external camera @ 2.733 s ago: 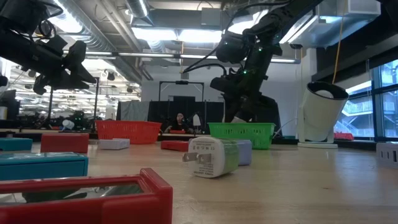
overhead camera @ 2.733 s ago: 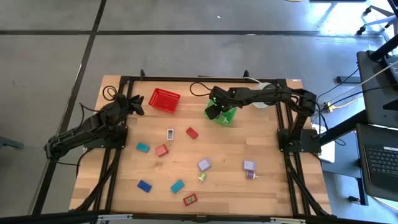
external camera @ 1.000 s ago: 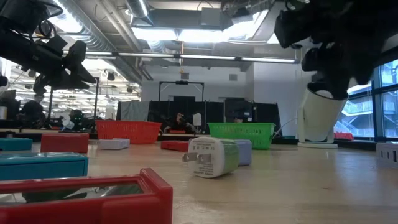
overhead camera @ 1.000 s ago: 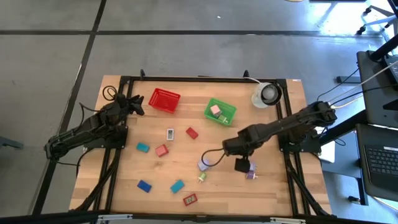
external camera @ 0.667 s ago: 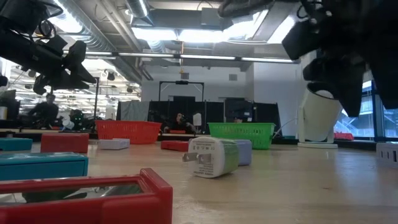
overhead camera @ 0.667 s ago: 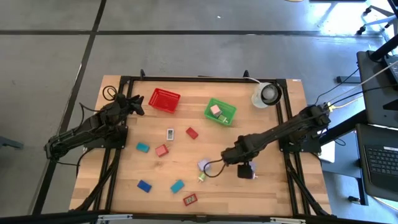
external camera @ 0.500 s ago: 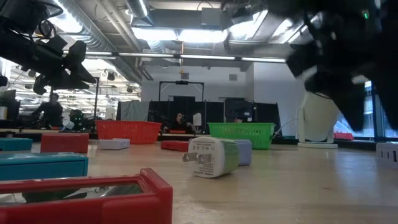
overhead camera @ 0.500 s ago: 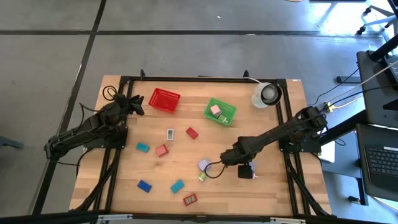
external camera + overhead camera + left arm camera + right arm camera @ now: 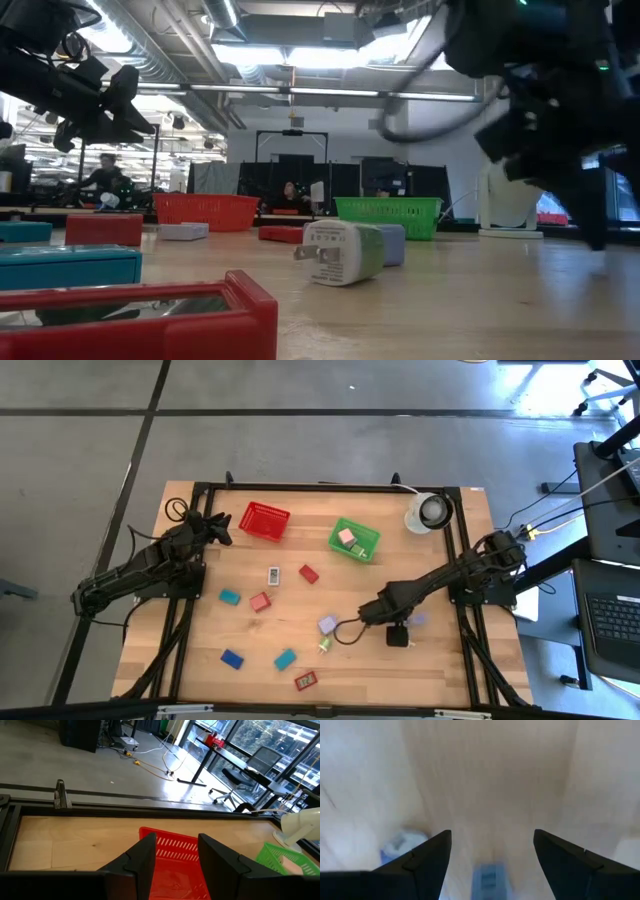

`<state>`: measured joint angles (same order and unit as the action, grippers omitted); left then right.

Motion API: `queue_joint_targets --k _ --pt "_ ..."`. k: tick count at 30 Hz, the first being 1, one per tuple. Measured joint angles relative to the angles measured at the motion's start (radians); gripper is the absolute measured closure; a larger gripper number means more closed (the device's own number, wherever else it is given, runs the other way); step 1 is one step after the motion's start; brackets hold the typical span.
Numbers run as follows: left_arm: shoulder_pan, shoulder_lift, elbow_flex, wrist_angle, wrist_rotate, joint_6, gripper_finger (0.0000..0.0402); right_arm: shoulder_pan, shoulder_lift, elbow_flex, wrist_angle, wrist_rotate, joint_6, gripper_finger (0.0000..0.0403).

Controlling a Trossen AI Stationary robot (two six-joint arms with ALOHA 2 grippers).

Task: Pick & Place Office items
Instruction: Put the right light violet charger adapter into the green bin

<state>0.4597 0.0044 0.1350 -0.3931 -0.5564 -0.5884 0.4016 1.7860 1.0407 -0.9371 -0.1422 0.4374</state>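
Note:
Small office items lie scattered on the wooden table [image 9: 440, 670]: red [image 9: 308, 573], teal [image 9: 230, 597], blue [image 9: 232, 658], lavender [image 9: 328, 625] and others. My right gripper [image 9: 397, 635] points down over the table's right half, open, beside a lavender piece [image 9: 416, 619]. In the right wrist view a blurred bluish piece [image 9: 490, 879] lies between its spread fingers, another [image 9: 400, 851] off to one side. My left gripper [image 9: 215, 525] waits at the far left, facing the red basket [image 9: 175, 865], its fingers a little apart with nothing between them.
A red mesh basket [image 9: 265, 520] and a green mesh basket [image 9: 354, 539] holding a pink and white piece stand at the far side. A white lamp-like cylinder [image 9: 428, 512] is at the far right corner. A white plug charger [image 9: 340, 252] lies near the low camera.
My right gripper has come down toward the table and a long way toward the near edge, over the lavender pieces at the right, rolling slightly as it sank. Its fingers have stayed spread.

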Motion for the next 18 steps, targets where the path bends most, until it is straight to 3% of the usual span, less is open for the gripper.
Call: queue_joint_targets --k 8,18 --pt "0.0 0.003 0.0 0.0 0.0 0.0 0.026 -0.006 -0.037 0.04 -0.018 0.028 0.003 0.0117" --pt "0.0 0.004 0.0 0.0 0.0 0.0 0.026 0.006 -0.134 0.049 -0.099 0.049 0.127 0.0117"
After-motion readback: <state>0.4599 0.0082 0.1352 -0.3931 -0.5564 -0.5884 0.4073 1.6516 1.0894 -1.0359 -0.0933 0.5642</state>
